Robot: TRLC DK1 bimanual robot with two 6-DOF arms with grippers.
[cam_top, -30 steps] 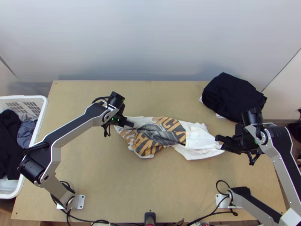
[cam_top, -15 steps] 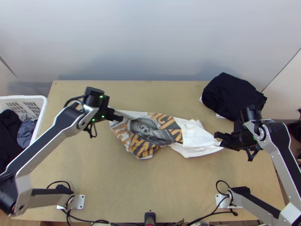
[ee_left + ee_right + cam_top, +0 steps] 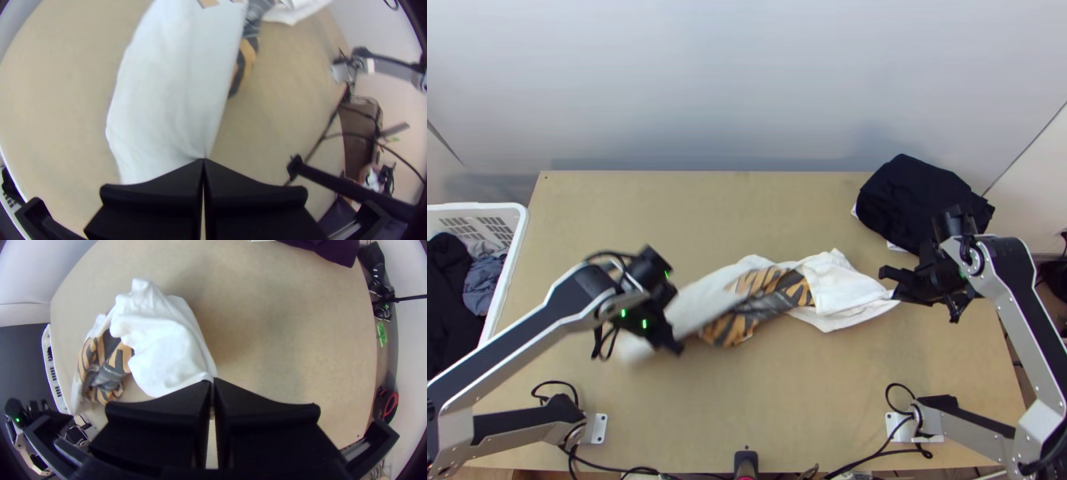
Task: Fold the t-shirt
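Bright, diffuse light, perhaps from overhead

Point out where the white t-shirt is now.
In the top view, the white t-shirt crosses the middle of the table, pinched by the left tool and, at its right end, the right tool, nearer the viewer than the dark cloth.
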